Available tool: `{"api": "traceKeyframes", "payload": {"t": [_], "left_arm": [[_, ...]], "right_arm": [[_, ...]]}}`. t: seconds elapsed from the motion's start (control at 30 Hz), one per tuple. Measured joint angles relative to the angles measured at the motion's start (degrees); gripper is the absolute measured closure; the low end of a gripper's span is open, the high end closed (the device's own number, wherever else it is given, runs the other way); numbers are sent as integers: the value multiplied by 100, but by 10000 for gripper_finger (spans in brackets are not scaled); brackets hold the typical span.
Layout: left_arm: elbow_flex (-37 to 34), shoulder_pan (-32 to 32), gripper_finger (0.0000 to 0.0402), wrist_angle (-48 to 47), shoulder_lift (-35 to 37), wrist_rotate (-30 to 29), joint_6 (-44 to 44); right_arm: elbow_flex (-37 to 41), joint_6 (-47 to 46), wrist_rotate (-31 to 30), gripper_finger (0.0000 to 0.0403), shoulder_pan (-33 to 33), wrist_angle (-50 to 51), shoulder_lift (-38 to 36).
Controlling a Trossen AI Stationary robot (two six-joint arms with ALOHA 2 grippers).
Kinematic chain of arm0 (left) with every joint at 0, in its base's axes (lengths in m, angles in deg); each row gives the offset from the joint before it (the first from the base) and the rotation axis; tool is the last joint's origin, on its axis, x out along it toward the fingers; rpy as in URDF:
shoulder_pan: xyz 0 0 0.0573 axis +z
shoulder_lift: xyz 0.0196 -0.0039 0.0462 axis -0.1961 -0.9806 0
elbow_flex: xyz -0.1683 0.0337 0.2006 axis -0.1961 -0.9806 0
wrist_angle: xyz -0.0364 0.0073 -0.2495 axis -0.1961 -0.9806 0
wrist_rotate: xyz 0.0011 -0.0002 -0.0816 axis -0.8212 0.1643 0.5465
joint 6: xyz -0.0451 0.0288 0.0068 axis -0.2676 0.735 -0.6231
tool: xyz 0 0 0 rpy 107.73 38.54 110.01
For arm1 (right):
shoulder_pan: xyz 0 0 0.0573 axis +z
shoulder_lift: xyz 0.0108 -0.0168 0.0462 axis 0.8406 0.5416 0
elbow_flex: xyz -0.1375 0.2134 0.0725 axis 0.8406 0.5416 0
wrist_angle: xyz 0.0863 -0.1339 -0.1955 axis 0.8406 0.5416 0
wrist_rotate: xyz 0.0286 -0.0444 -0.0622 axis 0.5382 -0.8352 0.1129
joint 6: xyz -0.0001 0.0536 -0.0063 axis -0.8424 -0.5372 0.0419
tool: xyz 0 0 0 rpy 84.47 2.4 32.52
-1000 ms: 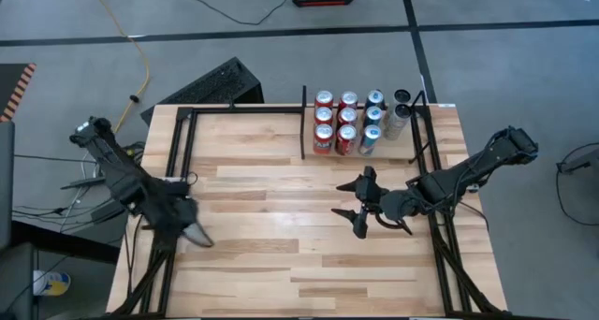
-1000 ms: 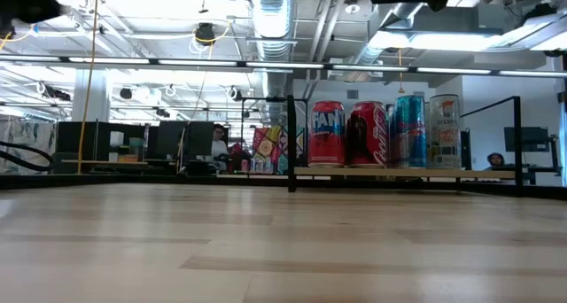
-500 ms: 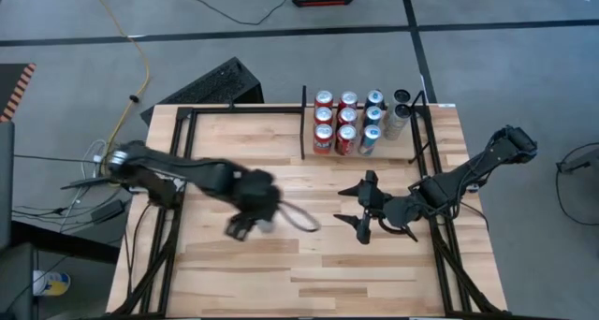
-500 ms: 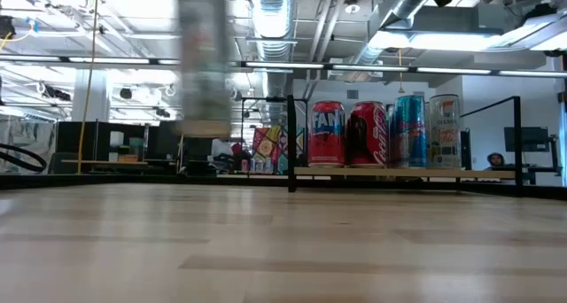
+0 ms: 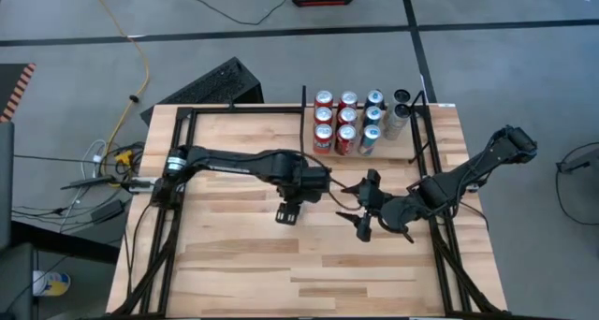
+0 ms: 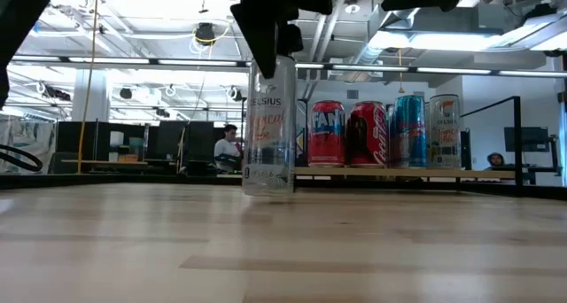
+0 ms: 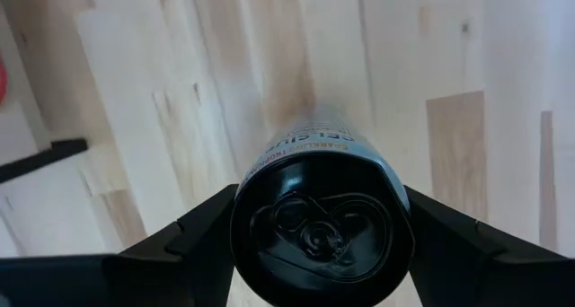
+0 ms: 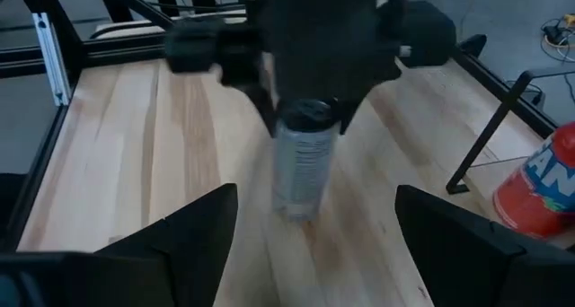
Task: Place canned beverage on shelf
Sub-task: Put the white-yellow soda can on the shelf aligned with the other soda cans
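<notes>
shelf (image 5: 367, 152): packed with cans (image 5: 347, 123) | divider bar (image 5: 303, 122) blocks left side

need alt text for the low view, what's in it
The left end effector holds a tall pale slim can upright by its top, its base low over or on the wooden table. Behind it to the right, a row of cans stands on the shelf, two red, one blue, one pale.
</notes>
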Motion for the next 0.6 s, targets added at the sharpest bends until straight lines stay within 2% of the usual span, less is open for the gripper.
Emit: {"api": "traceKeyframes", "payload": {"t": [0.17, 0.4, 0.5, 0.6], "left_arm": [[0, 58, 158, -129, -23, 41, -65], [4, 94, 47, -122, -23, 142, 18], [25, 101, 26, -126, -19, 133, -28], [181, 102, 22, -332, 125, 28, -37]], "right_arm": [[0, 0, 0, 76, 0, -8, 0], [0, -76, -2, 76, -48, -31, 0], [0, -153, -17, 76, -87, -30, 0], [0, -276, -17, 76, -122, -29, 0]]}}
